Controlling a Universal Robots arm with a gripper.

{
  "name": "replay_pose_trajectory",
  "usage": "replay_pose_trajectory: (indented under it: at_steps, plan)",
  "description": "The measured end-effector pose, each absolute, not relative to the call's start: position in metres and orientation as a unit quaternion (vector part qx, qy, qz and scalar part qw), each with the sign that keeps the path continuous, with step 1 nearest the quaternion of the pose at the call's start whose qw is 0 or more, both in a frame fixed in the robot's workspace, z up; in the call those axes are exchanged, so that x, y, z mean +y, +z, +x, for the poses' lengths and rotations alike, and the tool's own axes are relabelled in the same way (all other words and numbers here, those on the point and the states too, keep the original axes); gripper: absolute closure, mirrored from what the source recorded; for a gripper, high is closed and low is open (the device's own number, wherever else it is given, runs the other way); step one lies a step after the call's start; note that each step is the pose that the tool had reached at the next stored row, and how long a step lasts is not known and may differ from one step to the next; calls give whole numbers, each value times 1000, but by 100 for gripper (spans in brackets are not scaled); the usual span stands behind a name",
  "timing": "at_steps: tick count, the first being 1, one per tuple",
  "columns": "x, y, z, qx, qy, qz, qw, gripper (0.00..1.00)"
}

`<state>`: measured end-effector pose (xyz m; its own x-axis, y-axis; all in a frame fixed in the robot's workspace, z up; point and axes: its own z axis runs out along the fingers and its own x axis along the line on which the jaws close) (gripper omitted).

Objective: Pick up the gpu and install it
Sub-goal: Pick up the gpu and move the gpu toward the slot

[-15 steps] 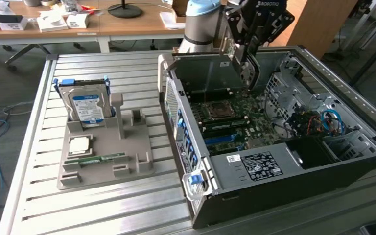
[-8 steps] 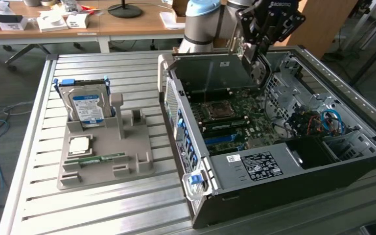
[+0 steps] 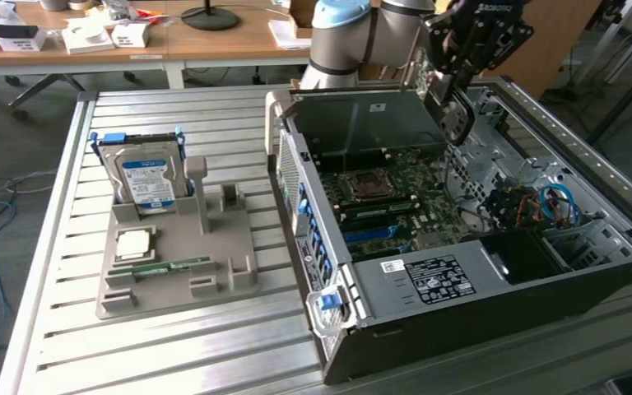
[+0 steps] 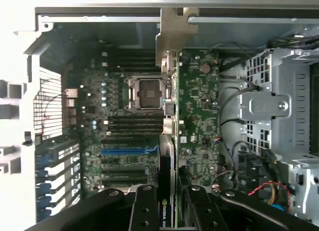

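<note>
My gripper [image 3: 461, 82] hangs over the far end of the open computer case [image 3: 426, 284], shut on the gpu [image 3: 454, 119]. The card is dark and thin and hangs on edge above the motherboard [image 3: 398, 206]. In the wrist view the gpu [image 4: 168, 141] is edge-on between my two black fingers [image 4: 144, 211], with its silvery bracket [image 4: 172, 36] at the case's far wall. The card's edge lies over the board between the processor socket [image 4: 144, 94] and the green area beside it. My gripper [image 4: 168, 203] holds it near the middle of its upper edge.
On the exterior view's left, a grey fixture tray [image 3: 201, 284] carries a silver hard drive [image 3: 146, 177], a processor chip [image 3: 132, 243] and a green memory stick [image 3: 162, 267]. A metal drive cage [image 4: 279, 106] and loose cables [image 3: 546, 202] crowd the case's other side. Blue slots [image 4: 127, 151] lie on the board.
</note>
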<state>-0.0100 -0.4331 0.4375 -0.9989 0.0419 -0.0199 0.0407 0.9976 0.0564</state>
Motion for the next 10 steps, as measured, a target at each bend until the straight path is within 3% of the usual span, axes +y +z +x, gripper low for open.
replay_pose_trajectory:
  at_steps: [10]
  plan:
    - [-433, 437, 14, 999, 28, 19, 10, 74]
